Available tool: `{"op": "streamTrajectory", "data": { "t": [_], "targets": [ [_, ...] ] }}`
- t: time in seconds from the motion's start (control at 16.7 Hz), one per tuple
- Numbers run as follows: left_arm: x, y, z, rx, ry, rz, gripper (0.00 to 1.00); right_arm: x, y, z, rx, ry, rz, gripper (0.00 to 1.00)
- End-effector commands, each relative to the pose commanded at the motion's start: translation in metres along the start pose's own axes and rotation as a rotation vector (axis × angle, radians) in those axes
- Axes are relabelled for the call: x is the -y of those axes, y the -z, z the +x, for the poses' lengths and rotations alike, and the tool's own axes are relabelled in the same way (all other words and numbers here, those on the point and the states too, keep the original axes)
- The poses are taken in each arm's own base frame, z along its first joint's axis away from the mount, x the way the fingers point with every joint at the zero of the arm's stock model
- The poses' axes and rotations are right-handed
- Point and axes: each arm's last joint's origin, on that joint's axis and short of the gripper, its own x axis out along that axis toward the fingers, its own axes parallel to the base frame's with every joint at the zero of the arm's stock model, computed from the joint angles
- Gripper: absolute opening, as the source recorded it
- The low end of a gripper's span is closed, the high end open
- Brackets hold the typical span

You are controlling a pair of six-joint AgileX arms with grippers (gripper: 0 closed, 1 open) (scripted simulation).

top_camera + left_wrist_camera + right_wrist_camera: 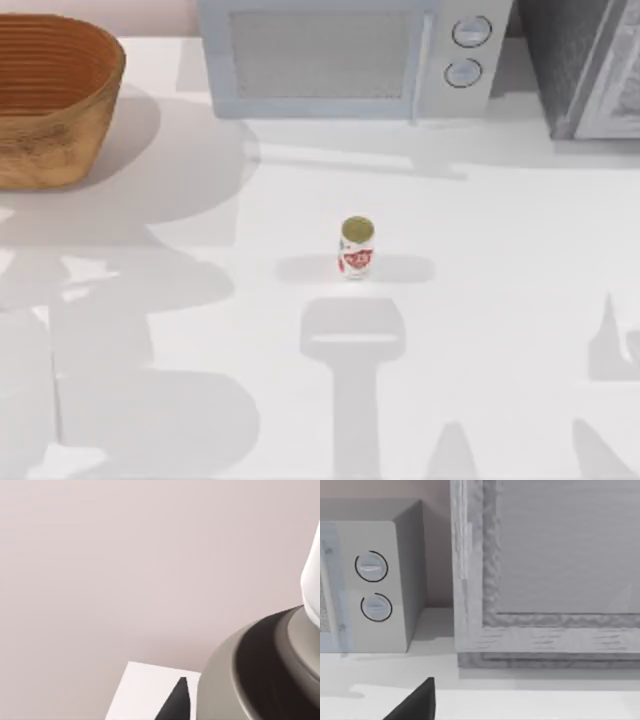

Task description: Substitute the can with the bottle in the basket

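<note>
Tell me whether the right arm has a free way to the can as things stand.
Probably yes. The can stands upright alone on open table, well apart from the basket and microwave, with nothing beside it to block an approach from the right.

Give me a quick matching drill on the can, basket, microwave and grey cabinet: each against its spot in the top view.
Things:
1. can
2. basket
3. microwave
4. grey cabinet

Places:
A. back right corner
B. upright near the table's middle
C. back left corner
D. back edge, centre

Pairs: 1-B, 2-C, 3-D, 4-A
</note>
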Motion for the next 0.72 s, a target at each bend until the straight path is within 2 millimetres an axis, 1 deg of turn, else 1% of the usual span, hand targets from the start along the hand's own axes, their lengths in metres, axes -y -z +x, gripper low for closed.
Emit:
{"op": "streamTrajectory", "data": {
  "t": [0.12, 0.24, 0.36, 0.42, 0.54, 0.72],
  "targets": [
    [0.025, -0.031, 0.01, -0.024, 0.049, 0.016, 0.0, 0.0, 0.0, 0.0, 0.0, 0.0, 0.0, 1.0],
    [0.057, -0.054, 0.017, -0.044, 0.109, 0.039, 0.0, 0.0, 0.0, 0.0, 0.0, 0.0, 0.0, 1.0],
    [0.084, -0.069, 0.02, -0.058, 0.159, 0.063, 0.0, 0.0, 0.0, 0.0, 0.0, 0.0, 0.0, 1.0],
    [0.092, -0.072, 0.021, -0.063, 0.174, 0.071, 0.0, 0.0, 0.0, 0.0, 0.0, 0.0, 0.0, 1.0],
    [0.097, -0.074, 0.022, -0.067, 0.184, 0.077, 0.0, 0.0, 0.0, 0.0, 0.0, 0.0, 0.0, 1.0],
    [0.096, -0.075, 0.021, -0.064, 0.182, 0.077, 0.0, 0.0, 0.0, 0.0, 0.0, 0.0, 0.0, 1.0]
  ]
}}
